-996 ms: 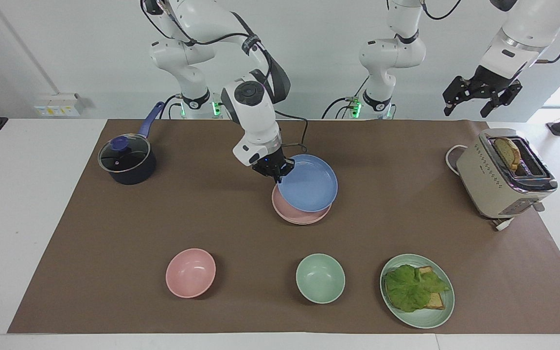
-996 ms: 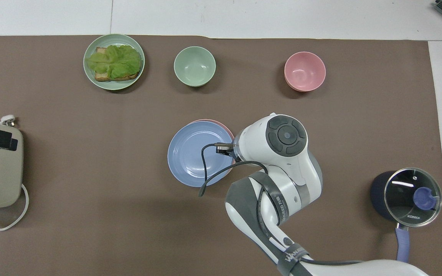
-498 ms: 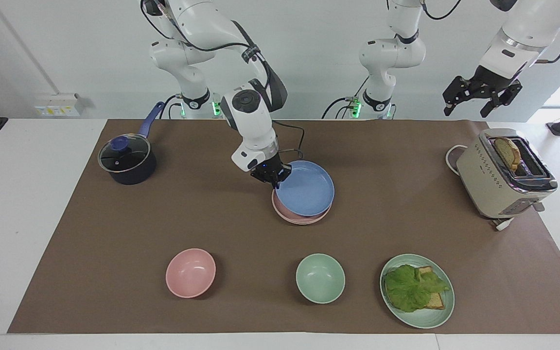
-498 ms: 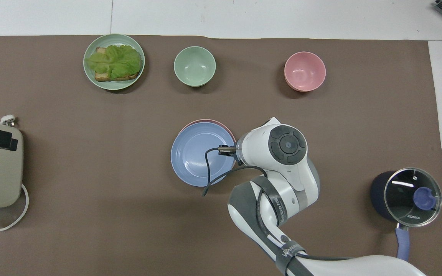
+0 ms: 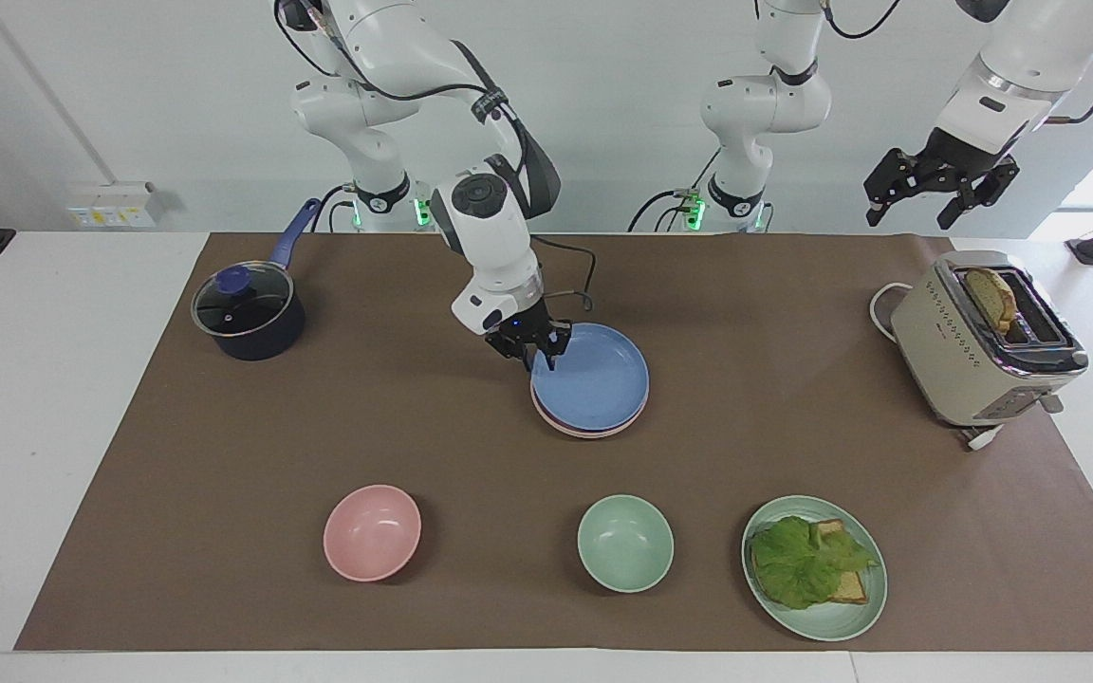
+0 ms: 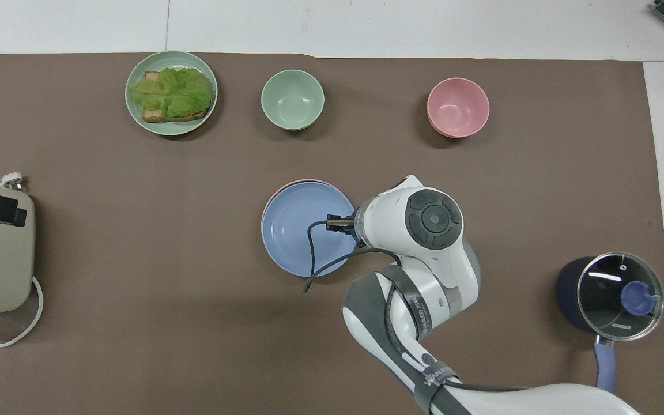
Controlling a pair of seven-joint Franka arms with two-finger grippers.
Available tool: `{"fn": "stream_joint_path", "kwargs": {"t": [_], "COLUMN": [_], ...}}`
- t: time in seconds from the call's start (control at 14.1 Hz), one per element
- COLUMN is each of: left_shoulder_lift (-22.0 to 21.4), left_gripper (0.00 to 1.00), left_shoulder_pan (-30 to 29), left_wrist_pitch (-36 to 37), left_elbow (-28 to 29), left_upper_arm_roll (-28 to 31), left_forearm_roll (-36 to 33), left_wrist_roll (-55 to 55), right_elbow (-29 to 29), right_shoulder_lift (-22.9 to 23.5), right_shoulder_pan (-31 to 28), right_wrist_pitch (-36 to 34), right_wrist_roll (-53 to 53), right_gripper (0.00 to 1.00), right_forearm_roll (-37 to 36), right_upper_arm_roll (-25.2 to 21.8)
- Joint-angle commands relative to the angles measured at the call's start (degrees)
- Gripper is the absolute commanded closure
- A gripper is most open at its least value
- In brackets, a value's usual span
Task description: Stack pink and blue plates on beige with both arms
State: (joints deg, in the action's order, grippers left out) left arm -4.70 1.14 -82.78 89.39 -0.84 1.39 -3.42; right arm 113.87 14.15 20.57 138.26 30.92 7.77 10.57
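A brown mat (image 5: 224,446) covers the white table (image 5: 25,398) (pale wall beyond); right end effector (image 5: 534,356) grip unclear.

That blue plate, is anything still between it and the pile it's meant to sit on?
Nothing visible. The blue plate lies flat on the pink plate, with the right gripper at its rim. Left gripper waits over the toaster.

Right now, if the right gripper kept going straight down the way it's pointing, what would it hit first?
Probably the blue plate: the right gripper points down at its rim on the robots' side, though exact depth is unclear.
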Motion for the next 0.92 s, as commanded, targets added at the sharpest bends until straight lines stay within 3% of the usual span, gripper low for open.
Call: {"fn": "stream_joint_path", "kwargs": {"t": [0.0, 0.28, 0.85], "left_shoulder_lift": [-0.22, -0.22, -0.22], "left_gripper": [0.0, 0.0, 0.0], "left_shoulder_pan": [-0.52, -0.43, -0.43], "left_wrist_pitch": [0.87, 0.87, 0.87], "left_elbow": [-0.62, -0.62, -0.62], "left_upper_arm_roll": [-0.21, -0.21, -0.21], "left_forearm_roll": [-0.34, -0.34, -0.34], "left_wrist_roll": [-0.27, -0.27, -0.27], "right_elbow": [-1.54, -2.6, -4.26], "right_shoulder_lift": [-0.44, -4.38, -17.56], "right_shoulder_pan": [-0.61, -3.77, -18.52], "right_wrist_pitch": [0.26, -0.97, -19.05], "right_wrist_roll": [-0.78, -0.16, -3.05], "right_gripper": [0.0, 0.0, 0.0], "right_forearm_roll": [0.23, 0.05, -2.76], "right_upper_arm_roll": [-0.11, -0.47, -0.47]}}
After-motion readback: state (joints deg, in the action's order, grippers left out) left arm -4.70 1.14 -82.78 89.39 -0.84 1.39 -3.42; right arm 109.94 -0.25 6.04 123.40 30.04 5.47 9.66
